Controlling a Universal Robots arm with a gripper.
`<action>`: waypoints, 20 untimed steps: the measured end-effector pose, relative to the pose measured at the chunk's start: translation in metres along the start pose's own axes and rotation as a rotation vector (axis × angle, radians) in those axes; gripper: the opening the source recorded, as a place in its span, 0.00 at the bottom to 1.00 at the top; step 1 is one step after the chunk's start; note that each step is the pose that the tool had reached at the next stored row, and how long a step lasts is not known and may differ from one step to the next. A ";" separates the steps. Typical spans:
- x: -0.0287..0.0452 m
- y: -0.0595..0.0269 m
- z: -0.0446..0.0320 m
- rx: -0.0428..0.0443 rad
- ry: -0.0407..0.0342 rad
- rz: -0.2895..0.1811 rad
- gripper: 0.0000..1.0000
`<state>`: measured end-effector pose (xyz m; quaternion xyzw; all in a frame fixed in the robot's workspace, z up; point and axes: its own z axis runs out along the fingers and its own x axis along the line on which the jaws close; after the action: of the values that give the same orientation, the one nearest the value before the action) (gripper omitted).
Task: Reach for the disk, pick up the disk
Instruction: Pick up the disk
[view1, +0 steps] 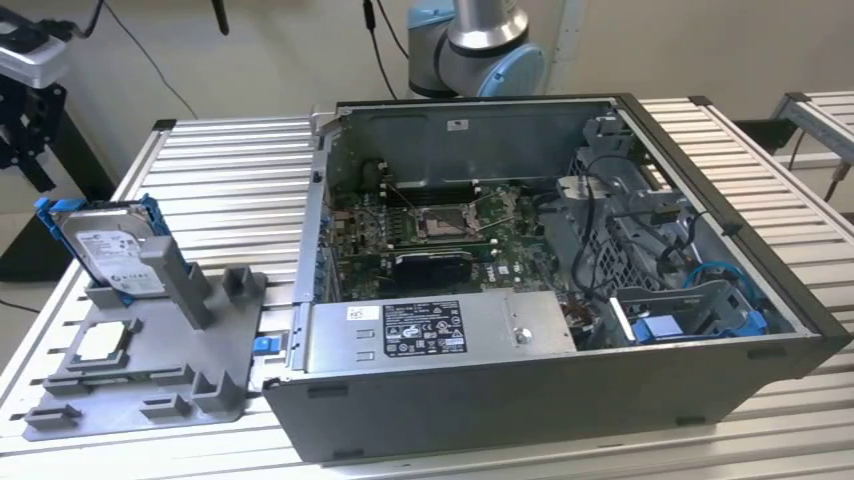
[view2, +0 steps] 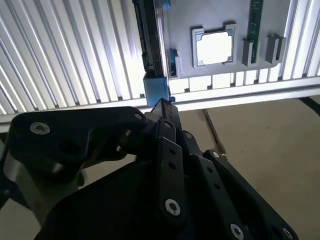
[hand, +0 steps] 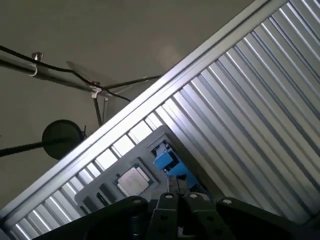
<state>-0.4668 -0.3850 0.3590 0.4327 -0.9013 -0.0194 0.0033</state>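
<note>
The disk (view1: 110, 252) is a silver drive with a white label in a blue bracket. It stands on edge in a grey slotted holder (view1: 167, 375) on the exterior view's left. The second wrist view shows the disk (view2: 150, 42) edge-on, its blue bracket end just beyond the tip of my black gripper (view2: 162, 107). In the first wrist view the gripper (hand: 177, 200) points at the disk's blue bracket (hand: 165, 160). It touches nothing. It hangs out past the table's edge, over the floor.
A small silver CPU chip (view1: 104, 343) lies in the holder beside the disk and appears in both wrist views (view2: 214, 47) (hand: 132, 180). An open computer case (view1: 561, 270) fills the middle of the ribbed metal table (view1: 227, 170). A stand and cables (hand: 62, 135) stand on the floor.
</note>
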 end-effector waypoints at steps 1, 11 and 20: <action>0.0000 0.0000 0.0000 -0.0002 0.0007 -0.017 0.00; 0.0000 0.0000 0.0000 0.0236 -0.0130 -0.174 0.00; 0.0000 0.0000 0.0005 0.0297 -0.0165 -0.326 0.00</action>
<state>-0.4668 -0.3850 0.3585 0.5733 -0.8192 -0.0099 -0.0137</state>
